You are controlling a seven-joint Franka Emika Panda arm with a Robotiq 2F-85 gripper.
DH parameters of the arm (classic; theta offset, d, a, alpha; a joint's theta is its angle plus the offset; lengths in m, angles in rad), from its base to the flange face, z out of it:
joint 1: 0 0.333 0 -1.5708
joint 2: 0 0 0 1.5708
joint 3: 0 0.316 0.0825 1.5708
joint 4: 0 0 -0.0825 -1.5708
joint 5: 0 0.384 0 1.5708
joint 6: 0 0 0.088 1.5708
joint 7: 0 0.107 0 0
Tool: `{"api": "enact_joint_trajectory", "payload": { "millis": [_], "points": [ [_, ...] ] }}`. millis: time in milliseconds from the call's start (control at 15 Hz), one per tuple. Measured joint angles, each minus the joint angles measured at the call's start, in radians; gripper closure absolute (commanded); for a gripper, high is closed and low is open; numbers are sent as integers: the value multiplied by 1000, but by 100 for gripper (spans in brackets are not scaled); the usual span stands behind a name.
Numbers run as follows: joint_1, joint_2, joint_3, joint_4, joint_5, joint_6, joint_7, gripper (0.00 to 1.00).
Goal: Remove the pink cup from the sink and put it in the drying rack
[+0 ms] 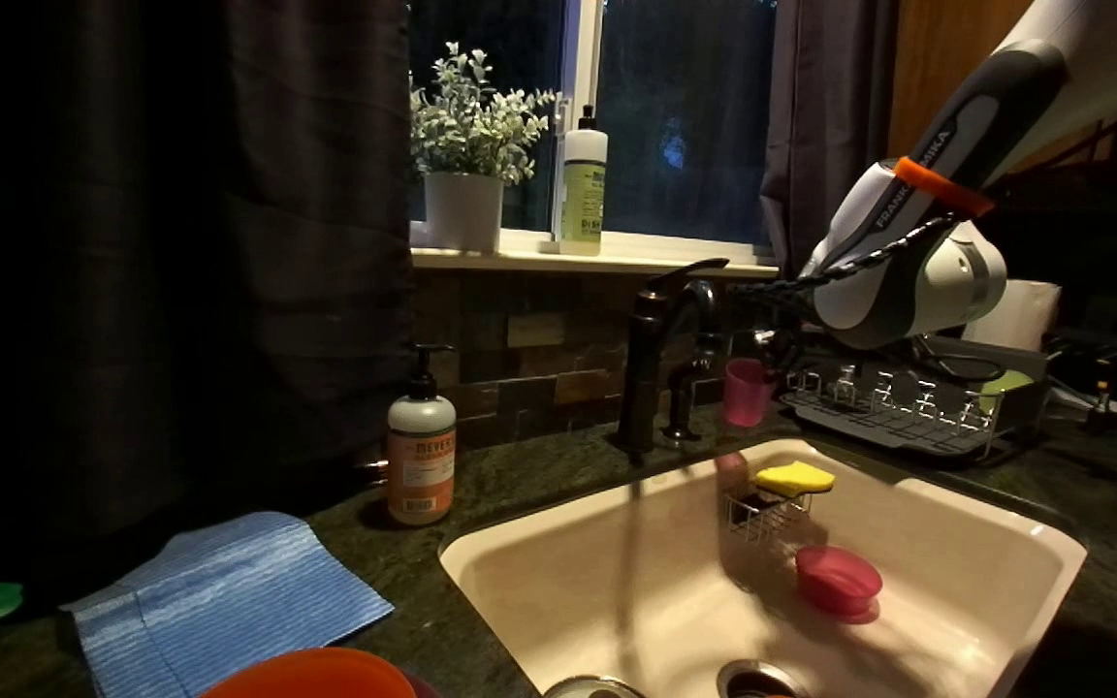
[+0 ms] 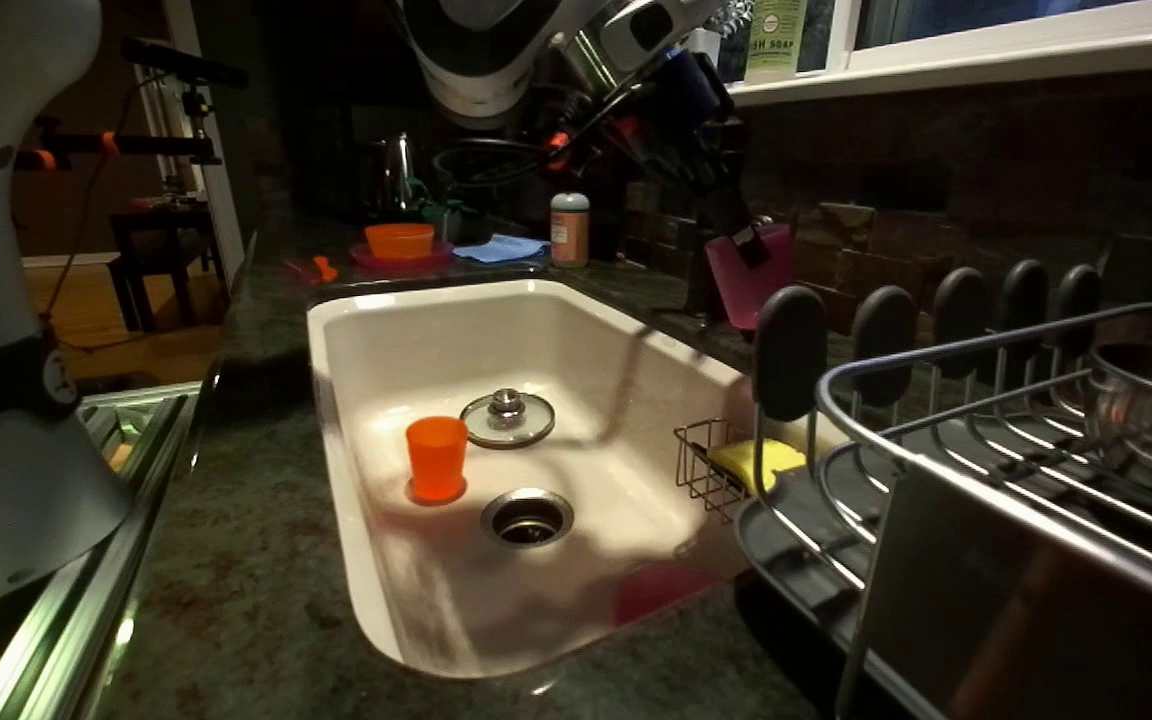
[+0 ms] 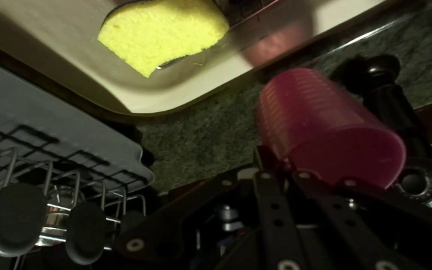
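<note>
The gripper (image 3: 278, 165) is closed on the wall of the pink cup (image 3: 324, 116), near its rim. The cup is out of the sink (image 1: 568, 572), above the counter (image 3: 201, 138) beside it. The drying rack (image 1: 893, 431) stands beside the sink; inside the sink, an orange cup (image 2: 437, 455).

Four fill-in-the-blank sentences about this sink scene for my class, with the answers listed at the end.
Of the pink cup and the drying rack, the fingers hold the ____.
The sponge is coloured ____.
Near the orange cup in the sink lies a knobbed glass ____.
On the windowsill, a bottle stands beside a potted ____.
Missing words: pink cup; yellow; lid; plant.
</note>
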Motion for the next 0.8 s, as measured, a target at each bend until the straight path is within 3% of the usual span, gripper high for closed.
{"api": "enact_joint_trajectory", "payload": {
  "millis": [333,533,800],
  "points": [
    [-18,6,-29,35,3,0,17,99],
    [-17,18,-92,69,8,-17,30,99],
    [9,33,-206,120,8,-155,28,99]
  ]
}}
